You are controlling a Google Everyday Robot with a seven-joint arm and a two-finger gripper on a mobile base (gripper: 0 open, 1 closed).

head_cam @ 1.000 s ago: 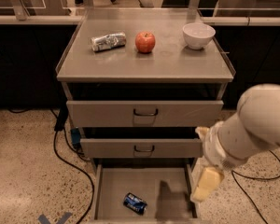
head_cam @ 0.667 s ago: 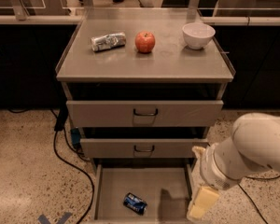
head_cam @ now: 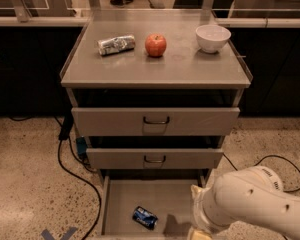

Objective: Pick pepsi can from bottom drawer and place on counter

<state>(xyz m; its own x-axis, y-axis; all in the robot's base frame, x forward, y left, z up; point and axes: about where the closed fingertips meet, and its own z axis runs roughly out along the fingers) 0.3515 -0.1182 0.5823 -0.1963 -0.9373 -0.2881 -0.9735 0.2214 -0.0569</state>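
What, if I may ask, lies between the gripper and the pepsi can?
Only bare floor of the bottom drawer, in the camera view; the gripper sits at the picture's lower edge, right of the pepsi can.

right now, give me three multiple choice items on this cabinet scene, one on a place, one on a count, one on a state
1. Where does the pepsi can lie?
A in the top drawer
B in the bottom drawer
C on the speckled floor

2. How many things sit on the counter?
A two
B three
C five

3. The bottom drawer is:
A pulled open
B pushed shut
C lifted out

Answers:
1 B: the can lies on its side on the drawer's grey floor, left of the gripper at the view's lower edge.
2 B: silver can, apple, white bowl.
3 A: its floor shows below the two upper drawers.
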